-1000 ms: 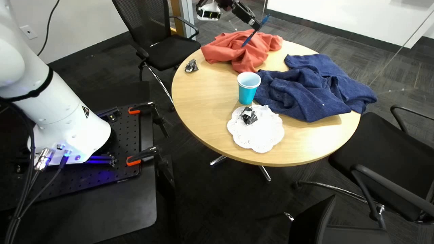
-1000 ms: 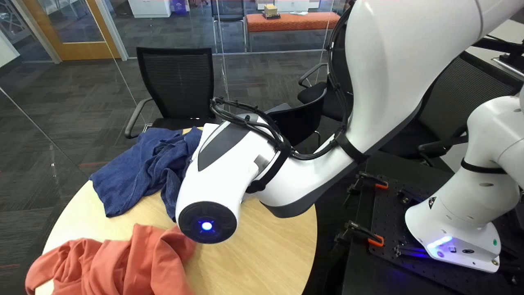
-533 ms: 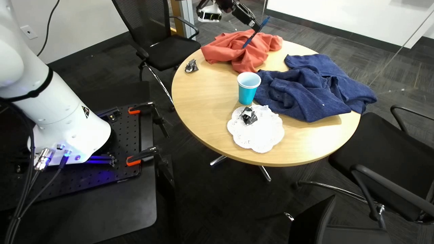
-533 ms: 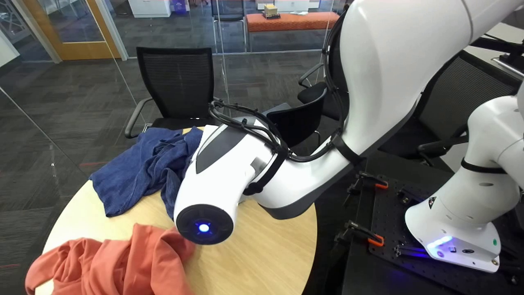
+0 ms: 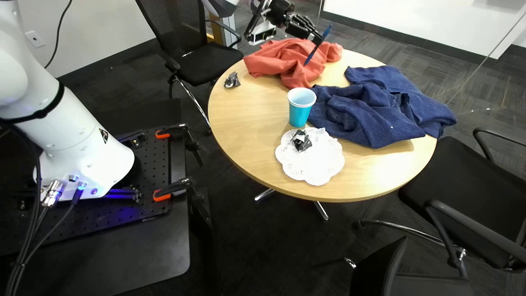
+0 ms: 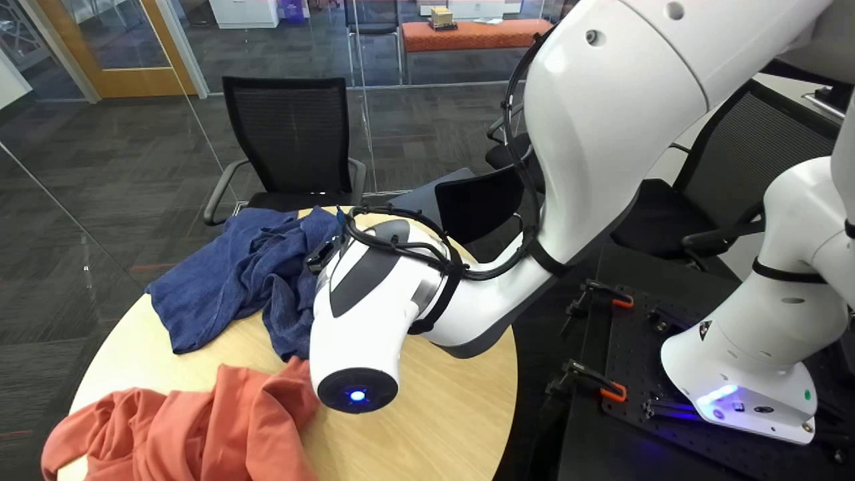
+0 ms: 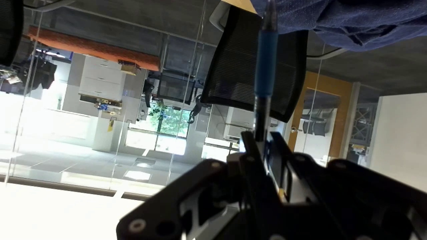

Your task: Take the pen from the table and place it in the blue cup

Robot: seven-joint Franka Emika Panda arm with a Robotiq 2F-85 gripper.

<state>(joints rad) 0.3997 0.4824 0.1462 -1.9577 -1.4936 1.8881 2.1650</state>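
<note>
The fingers pinch the pen, tilted and off the table; they have shifted toward the upright blue cup, though depth is unclear. Carrying looks under way; placing remains.

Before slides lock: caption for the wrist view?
Upside-down wrist view: the jaws hold the pen, with a mesh-backed chair behind it and dark-blue cloth at upper right.

Both exterior views downward onto the table
</note>
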